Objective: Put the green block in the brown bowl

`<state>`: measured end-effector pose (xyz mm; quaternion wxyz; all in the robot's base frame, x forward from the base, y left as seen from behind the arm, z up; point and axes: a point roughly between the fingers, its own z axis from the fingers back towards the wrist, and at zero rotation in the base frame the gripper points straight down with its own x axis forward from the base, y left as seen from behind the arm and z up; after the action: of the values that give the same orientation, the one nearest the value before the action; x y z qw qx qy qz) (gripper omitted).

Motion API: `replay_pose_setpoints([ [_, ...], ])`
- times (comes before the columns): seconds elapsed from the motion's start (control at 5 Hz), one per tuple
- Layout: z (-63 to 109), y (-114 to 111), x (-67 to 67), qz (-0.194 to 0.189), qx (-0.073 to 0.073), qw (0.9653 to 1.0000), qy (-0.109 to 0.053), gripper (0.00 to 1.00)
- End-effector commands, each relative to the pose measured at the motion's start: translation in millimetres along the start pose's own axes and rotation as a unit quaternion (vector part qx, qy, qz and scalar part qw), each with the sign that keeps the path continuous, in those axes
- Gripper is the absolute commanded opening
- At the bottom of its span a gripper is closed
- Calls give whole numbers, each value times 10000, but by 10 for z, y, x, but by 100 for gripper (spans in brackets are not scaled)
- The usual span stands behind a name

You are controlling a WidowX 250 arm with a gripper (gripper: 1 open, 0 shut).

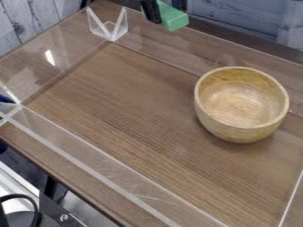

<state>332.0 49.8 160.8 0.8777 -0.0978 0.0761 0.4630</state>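
Note:
The green block (175, 18) hangs in the air at the top edge of the camera view, well above the back of the table. My gripper (161, 11) is shut on it; only the dark lower fingers (151, 11) show, the rest being cut off by the frame. The brown bowl (204, 97) rests on the tabletop at the right, empty, in front of and to the right of the block.
A low clear plastic wall (71, 133) borders the wooden tabletop (119, 97) on the left and front. A small clear plastic stand (106, 25) sits at the back left, beside the gripper.

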Motion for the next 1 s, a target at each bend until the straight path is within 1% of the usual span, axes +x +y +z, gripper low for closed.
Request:
replay_pose_setpoints([
  [0.0, 157, -35, -380, -589, -101, 9980, -190, 0],
  [0.2, 46, -91, -704, -1092, 65, 9939, -131, 0],
  [0.4, -65, -122, -958, -1496, 205, 9885, -91, 0],
  [0.6, -222, -170, -1106, -1813, 352, 9828, -48, 0],
  [0.8, -441, -219, -1163, -2033, 528, 9777, 14, 0],
])
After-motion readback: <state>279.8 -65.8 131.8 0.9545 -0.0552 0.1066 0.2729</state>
